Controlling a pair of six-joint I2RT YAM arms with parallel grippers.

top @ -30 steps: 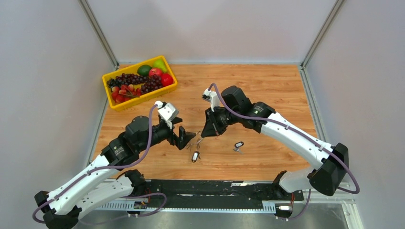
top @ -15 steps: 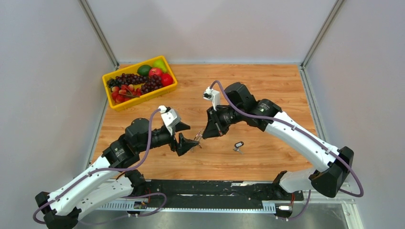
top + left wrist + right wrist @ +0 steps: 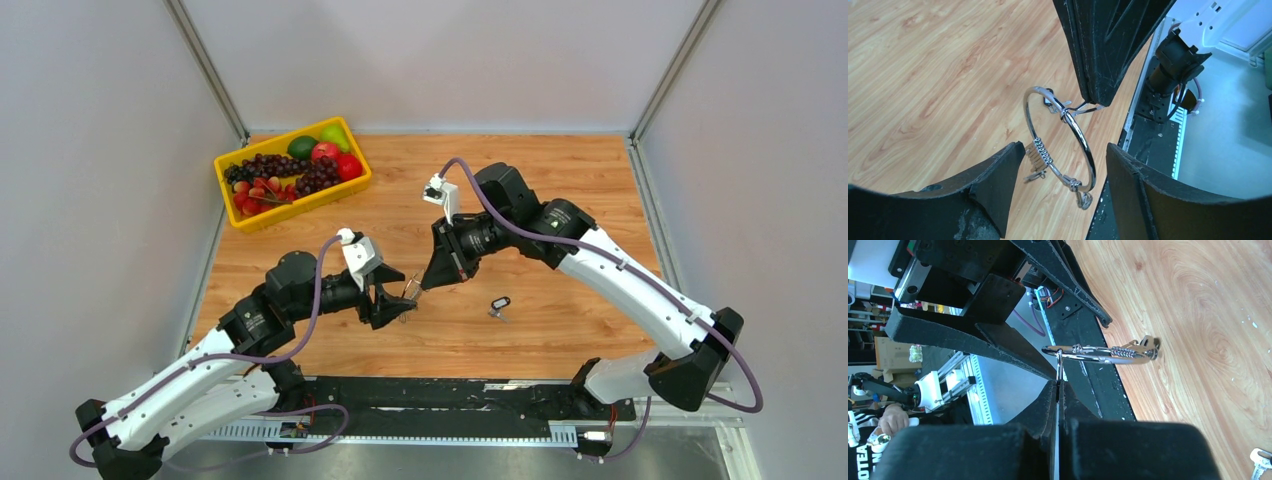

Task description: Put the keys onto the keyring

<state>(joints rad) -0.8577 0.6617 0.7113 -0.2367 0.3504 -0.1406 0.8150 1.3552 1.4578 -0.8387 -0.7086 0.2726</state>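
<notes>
"Ring (image 3: 1083,145) first: where was it?"
"Just off the tips of the right claw (image 3: 1058,386), which was pinched shut on a thin metal piece hooked to the ring."
"And the left claw (image 3: 1065,150)?"
"Spread wide, one finger on each side of the ring; whether either touched it I could not tell."
"The key (image 3: 500,303)?"
"Flat on the table (image 3: 560,200), to the right of the right claw, apart from both claws, gripped by nothing."
</notes>
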